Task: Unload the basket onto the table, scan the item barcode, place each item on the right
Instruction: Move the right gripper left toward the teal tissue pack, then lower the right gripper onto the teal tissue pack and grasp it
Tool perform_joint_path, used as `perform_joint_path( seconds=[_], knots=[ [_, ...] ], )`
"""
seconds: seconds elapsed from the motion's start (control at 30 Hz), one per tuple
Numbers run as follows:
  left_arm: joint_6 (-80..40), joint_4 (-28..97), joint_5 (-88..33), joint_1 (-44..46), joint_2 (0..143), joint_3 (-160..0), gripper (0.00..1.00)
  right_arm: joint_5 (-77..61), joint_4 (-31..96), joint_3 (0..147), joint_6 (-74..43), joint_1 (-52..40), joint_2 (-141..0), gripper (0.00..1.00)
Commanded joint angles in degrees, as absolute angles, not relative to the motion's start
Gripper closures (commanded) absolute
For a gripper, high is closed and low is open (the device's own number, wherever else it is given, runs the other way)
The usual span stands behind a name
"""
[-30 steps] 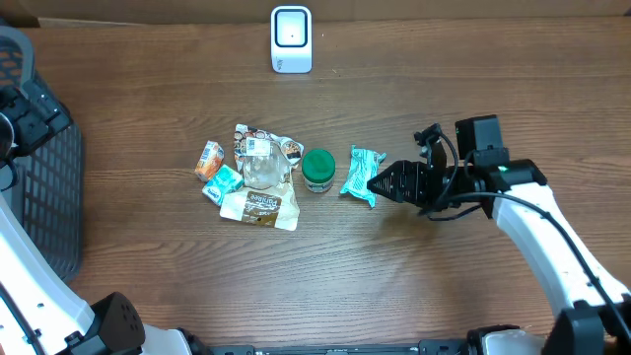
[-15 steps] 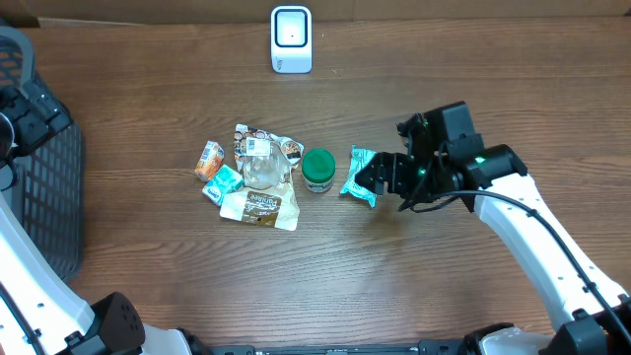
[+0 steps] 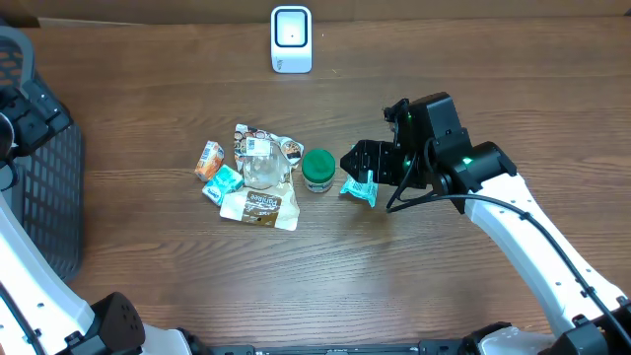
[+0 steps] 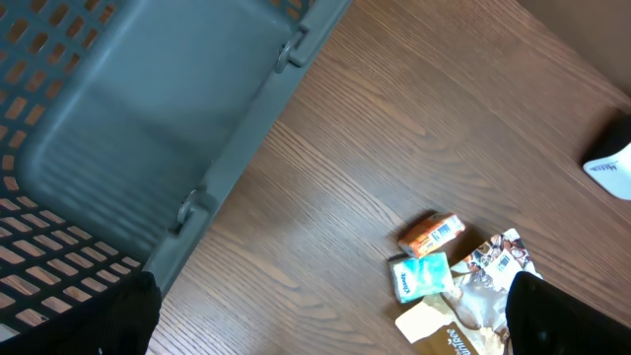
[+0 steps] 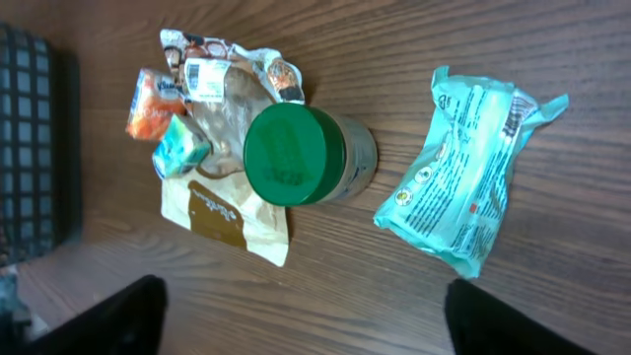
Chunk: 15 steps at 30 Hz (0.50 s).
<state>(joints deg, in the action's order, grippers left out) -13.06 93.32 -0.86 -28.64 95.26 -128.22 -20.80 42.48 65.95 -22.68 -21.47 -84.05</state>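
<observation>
A white barcode scanner [image 3: 291, 39] stands at the table's far edge. Mid-table lies a cluster of items: an orange pack [image 3: 208, 159], a teal tissue pack [image 3: 225, 181], a crumpled printed pouch with a clear middle and a brown label [image 3: 259, 207], a green-lidded jar [image 3: 317, 170] and a teal packet [image 3: 363, 190]. My right gripper [image 3: 357, 165] hovers over the teal packet, covering its upper part. In the right wrist view that gripper [image 5: 306, 325] is open and empty, with the jar [image 5: 296, 155] and teal packet [image 5: 468, 187] ahead of it. My left gripper [image 4: 335, 325] is open, empty, and high above the table's left side.
A dark mesh basket [image 3: 44, 197] stands at the left edge, and its rim [image 4: 246, 118] fills the upper left of the left wrist view. The right arm [image 3: 532, 237] reaches in from the lower right.
My right gripper has moved left, from beside the teal packet to over it, and its jaws have widened slightly. The left arm and the items have not moved.
</observation>
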Motion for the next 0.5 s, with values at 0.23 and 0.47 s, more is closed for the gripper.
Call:
perform_joint_path(
  seconds=[0.23,0.47],
  knots=[
    [-11.8,93.3,-1.1,-28.9,95.5,-129.0,0.0,-13.7,39.6,67.1,-38.8,-24.6,-93.3,0.63],
    [-11.8,93.3,-1.1,-28.9,95.5,-129.0,0.01,-12.4,34.5,67.1,-47.0,-24.6,-99.2,0.76]
  ],
)
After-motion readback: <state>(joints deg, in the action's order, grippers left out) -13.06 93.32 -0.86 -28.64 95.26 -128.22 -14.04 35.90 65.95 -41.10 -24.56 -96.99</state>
